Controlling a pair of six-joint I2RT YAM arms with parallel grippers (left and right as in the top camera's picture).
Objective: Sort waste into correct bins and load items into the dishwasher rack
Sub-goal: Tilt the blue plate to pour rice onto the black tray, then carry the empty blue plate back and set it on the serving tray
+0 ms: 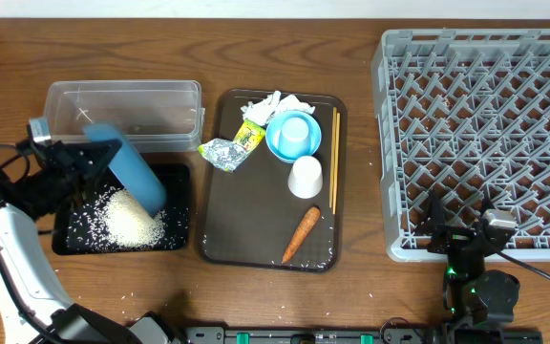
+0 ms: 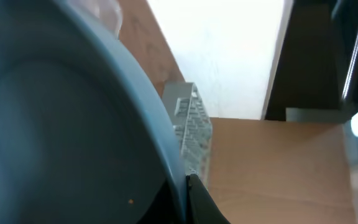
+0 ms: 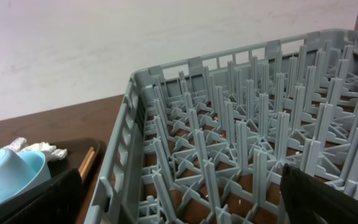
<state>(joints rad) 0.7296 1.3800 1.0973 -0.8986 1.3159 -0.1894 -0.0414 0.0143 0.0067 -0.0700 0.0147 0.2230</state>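
My left gripper is shut on the rim of the blue bowl, holding it tilted over the black tray. A heap of white rice lies in that tray below the bowl. In the left wrist view the bowl fills the left side, with one finger against its edge. A light blue cup, white cup, chopsticks, carrot, tissue, wrapper and foil lie on the brown tray. My right gripper stands open and holds nothing at the near edge of the grey rack.
The clear tub stands behind the black tray. The brown serving tray sits mid-table. Loose rice grains dot the black tray. In the right wrist view the rack's pegs rise close ahead, with the light blue cup at left.
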